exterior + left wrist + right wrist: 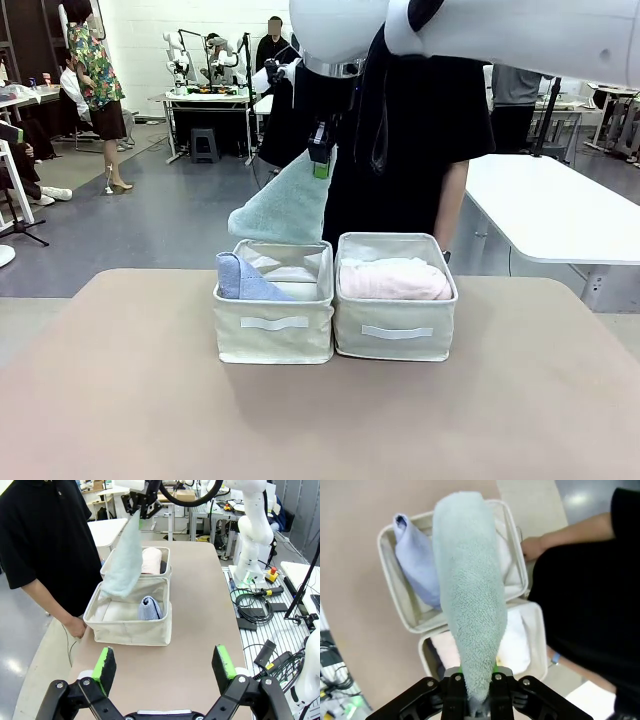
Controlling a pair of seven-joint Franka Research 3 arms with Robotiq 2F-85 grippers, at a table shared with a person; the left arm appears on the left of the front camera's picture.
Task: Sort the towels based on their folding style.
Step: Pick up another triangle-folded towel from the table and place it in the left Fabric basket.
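The right gripper (320, 165) is clamped on the narrow tip of the mint towel (285, 208), which hangs wide end down above the left bin (273, 335), just over its far rim. The blue towel (240, 280) already lies in that bin; a pink towel (393, 279) lies in the right bin (394, 330). The left gripper (165, 667) waits fully spread and empty, near the table edge. Advice: lower until the wide end settles beside the blue towel before letting go, keeping clear of the person's hand (76, 626) at the far wall.
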